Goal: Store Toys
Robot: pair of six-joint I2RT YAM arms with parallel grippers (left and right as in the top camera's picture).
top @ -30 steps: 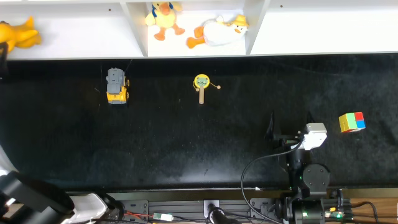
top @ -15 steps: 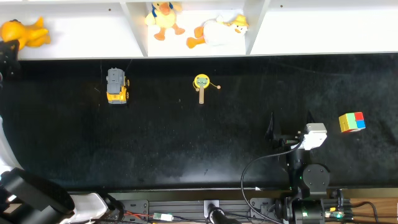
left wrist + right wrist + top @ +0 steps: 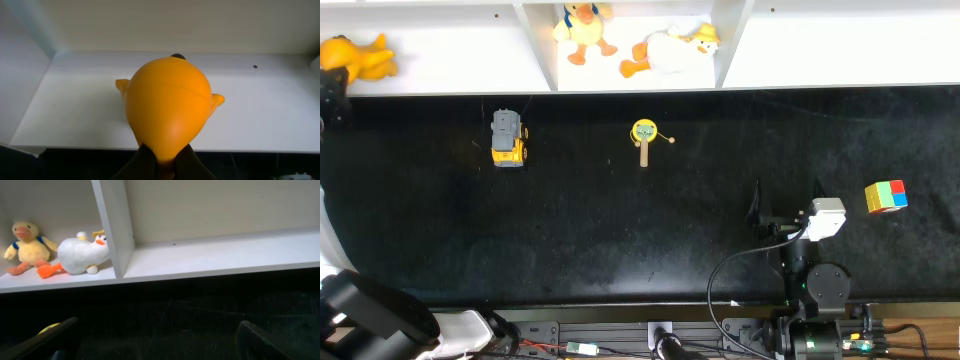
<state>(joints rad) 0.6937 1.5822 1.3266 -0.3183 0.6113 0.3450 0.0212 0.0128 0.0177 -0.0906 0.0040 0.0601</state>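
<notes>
An orange duck toy (image 3: pixel 169 112) hangs over the white floor of the left shelf compartment (image 3: pixel 75 115), with my left gripper (image 3: pixel 162 159) shut on its lower end. From above, the orange duck toy (image 3: pixel 356 54) is at the far left, and the left gripper (image 3: pixel 333 88) is just before the shelf's front edge. I cannot tell whether the toy touches the shelf. Above the black mat at the lower right, my right gripper (image 3: pixel 787 197) is held open, holding nothing. A yellow truck (image 3: pixel 507 137), a yellow rattle (image 3: pixel 644 137) and a coloured cube (image 3: pixel 886 196) lie on the mat.
A yellow duck plush (image 3: pixel 583 28) and a white duck plush (image 3: pixel 670 50) lie in the middle compartment, bounded by upright dividers (image 3: pixel 112 225). The right compartment floor (image 3: pixel 225 255) is bare. Cables run along the table's front edge (image 3: pixel 720 300).
The orange duck toy and my left gripper have shifted slightly to the right along the shelf. The right arm has stayed still.
</notes>
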